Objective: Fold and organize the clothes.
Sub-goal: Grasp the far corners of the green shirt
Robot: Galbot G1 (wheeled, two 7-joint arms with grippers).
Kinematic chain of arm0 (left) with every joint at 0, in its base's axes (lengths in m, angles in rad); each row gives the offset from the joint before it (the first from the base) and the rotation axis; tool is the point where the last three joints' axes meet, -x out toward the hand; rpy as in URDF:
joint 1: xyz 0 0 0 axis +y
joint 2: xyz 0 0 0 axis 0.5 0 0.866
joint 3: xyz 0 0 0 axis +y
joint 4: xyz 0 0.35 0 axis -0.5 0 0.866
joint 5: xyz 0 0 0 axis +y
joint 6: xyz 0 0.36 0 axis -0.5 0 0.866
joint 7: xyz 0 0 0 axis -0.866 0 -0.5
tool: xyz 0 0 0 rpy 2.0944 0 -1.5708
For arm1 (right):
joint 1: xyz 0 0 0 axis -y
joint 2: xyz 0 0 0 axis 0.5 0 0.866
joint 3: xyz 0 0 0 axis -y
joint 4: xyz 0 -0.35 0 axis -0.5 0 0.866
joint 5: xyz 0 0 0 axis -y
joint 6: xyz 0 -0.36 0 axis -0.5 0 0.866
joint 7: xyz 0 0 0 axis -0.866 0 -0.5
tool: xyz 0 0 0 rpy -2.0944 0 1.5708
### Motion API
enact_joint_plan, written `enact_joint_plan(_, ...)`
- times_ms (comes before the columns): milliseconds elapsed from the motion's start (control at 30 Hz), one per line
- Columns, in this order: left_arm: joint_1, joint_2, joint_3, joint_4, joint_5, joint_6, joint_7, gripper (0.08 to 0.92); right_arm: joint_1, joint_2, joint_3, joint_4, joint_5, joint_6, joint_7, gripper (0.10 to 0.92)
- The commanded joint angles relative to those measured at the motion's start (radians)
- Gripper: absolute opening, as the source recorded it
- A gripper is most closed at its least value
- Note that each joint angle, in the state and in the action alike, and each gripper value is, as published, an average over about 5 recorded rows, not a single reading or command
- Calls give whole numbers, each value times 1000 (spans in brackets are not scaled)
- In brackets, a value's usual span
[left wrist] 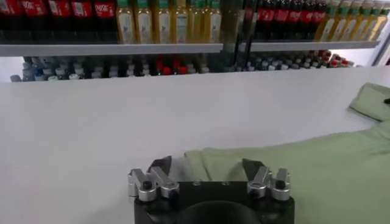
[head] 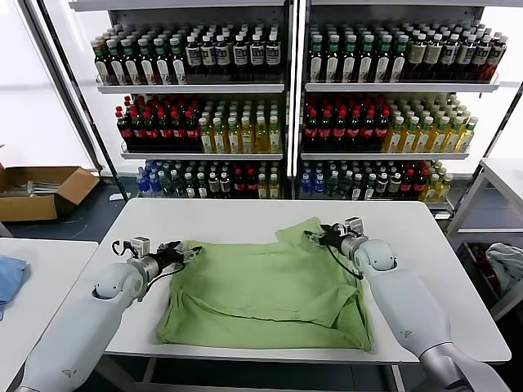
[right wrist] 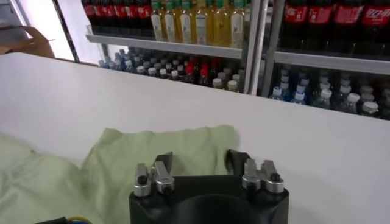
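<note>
A light green shirt [head: 270,294] lies spread and partly folded on the white table [head: 204,216], plain side up. My left gripper [head: 194,251] is at the shirt's far left corner. In the left wrist view that gripper [left wrist: 206,162] stands open, low over the table, with the shirt's [left wrist: 304,176] edge between its fingers. My right gripper [head: 310,236] is at the far right sleeve. The right wrist view shows this gripper [right wrist: 200,156] open too, its fingers straddling the sleeve cloth [right wrist: 140,152]. Neither pair of fingers has closed on the fabric.
Shelves of bottles [head: 270,106] stand behind the table. A blue cloth [head: 8,278] lies on a second table at the left, beyond it an open cardboard box [head: 41,192] on the floor. A pale grey bundle [head: 507,265] sits at the right.
</note>
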Motion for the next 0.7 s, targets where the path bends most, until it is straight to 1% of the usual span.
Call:
enact_joint_plan(33, 25, -5, 35, -17, 2, 17, 1, 655, -2, 9, -12, -14, -4, -8, -1, 537)
enact_joint_plan(300, 16, -4, 29, -19, -3, -22, -6, 430, -24, 8, 6, 25, 48, 6, 6, 312)
enact_joint_plan(367, 15, -1, 22, -34, -7, -40, -11, 369, -34, 8, 25, 59, 74, 11, 15, 251)
enact_joint_plan(467, 28, 10, 5, -89, -22, -58, -25, 283, -66, -1, 58, 155, 123, 7, 37, 165)
enact_joint_plan(567, 56, 25, -19, -166, -41, -67, -45, 196, -117, -22, 87, 267, 169, -2, 62, 112)
enact_joint_plan(633, 76, 34, -37, -215, -54, -70, -59, 139, -159, -38, 106, 336, 191, -8, 75, 105)
enact_joint_plan(700, 99, 40, -56, -254, -61, -72, -72, 104, -202, -52, 128, 398, 209, -16, 87, 105)
